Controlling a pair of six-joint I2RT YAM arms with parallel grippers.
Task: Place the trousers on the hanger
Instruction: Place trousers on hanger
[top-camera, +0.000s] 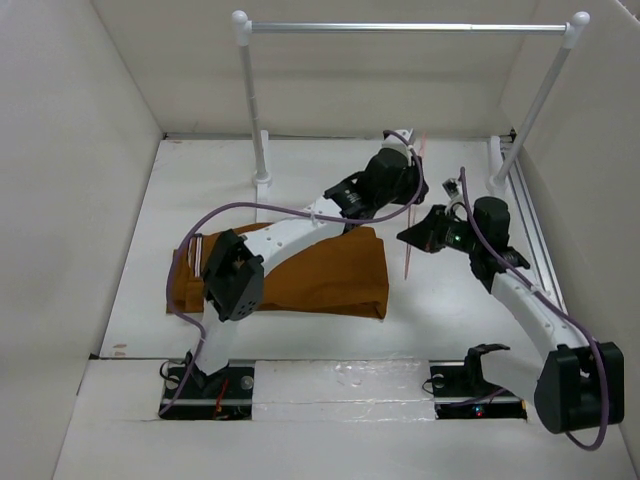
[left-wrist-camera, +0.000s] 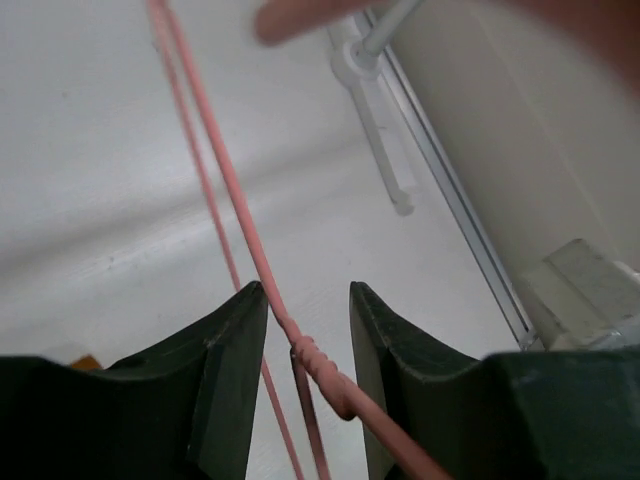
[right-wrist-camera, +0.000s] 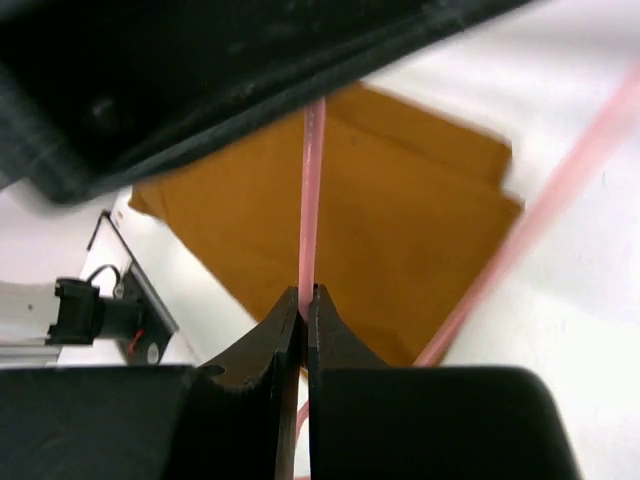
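From above, rust-brown cloth trousers (top-camera: 320, 270) lie on the white counter (top-camera: 440, 310) beneath my left arm (top-camera: 290, 235). Left wrist: my left pincer (left-wrist-camera: 308, 290), spread around a thin pink wire hanger (left-wrist-camera: 240, 215) at its twisted neck. Right wrist: my right pincer (right-wrist-camera: 305, 292) pinches that wire
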